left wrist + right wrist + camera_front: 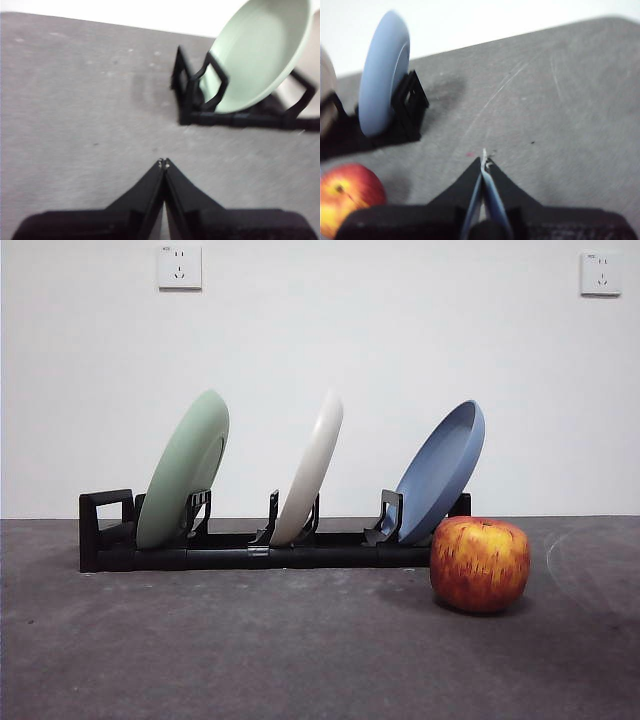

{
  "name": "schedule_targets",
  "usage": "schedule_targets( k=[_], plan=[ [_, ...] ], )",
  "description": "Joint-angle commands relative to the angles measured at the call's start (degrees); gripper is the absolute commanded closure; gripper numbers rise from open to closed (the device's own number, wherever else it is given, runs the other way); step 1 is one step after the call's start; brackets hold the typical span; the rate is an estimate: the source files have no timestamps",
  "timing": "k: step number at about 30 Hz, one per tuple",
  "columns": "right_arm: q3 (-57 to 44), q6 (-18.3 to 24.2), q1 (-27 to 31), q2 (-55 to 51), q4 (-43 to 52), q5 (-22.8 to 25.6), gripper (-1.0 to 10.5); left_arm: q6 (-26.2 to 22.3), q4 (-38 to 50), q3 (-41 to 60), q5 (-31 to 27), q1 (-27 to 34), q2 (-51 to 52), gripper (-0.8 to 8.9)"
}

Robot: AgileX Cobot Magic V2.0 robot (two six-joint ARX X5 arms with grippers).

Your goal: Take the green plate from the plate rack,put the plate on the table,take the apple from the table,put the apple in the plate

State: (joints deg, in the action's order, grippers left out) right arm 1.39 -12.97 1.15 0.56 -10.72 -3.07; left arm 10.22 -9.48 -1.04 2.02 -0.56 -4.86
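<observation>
Left gripper: jaws pressed together, empty, above table short of plate rack.
Right gripper: closed, empty, near apple.
Green plate: leaning in rack's handle-end slot.
Apple: on table, at rack's opposite end.

- I see the green plate standing on its edge in the plate rack. It is pale green, round and smooth. It leans to one side, with its top tipped toward the white plate's end.
- It sits in the holder next to the rack's square handle.
- The plate rack is long, low and black. It lies flat on the table.
- The table is dark grey and a bit scratched.
- The apple is red with yellow streaks. It sits on the table just beside the far end of the rack from the handle, well apart from the green plate.
</observation>
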Motion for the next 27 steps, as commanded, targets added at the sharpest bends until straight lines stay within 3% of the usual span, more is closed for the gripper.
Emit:
schedule_targets(
  k=[1,8,16,19,27],
  plan=[
    [-0.3,-13.3,0.0,-0.1,0.4,-1.2,9.5,6.6,0.8,0.1,2.6,-0.2,0.0,8.17],
    [6.7,-15.2,0.0,1.3,0.3,-7.0,9.6,8.0,-0.6,-5.9,12.8,-0.2,-2.0,8.19],
    [25.5,-7.8,0.0,10.7,3.0,-9.2,9.6,7.9,-5.2,-21.8,19.0,-0.2,-12.2,8.18],
    [34.1,-7.8,0.0,17.3,1.5,-14.5,9.6,7.5,-6.6,-29.6,21.8,-0.2,-17.6,8.18],
    [55.1,-7.8,0.0,37.0,-9.1,-34.4,9.6,6.8,-15.1,-51.7,31.1,-0.2,-32.7,8.18]
  ],
)
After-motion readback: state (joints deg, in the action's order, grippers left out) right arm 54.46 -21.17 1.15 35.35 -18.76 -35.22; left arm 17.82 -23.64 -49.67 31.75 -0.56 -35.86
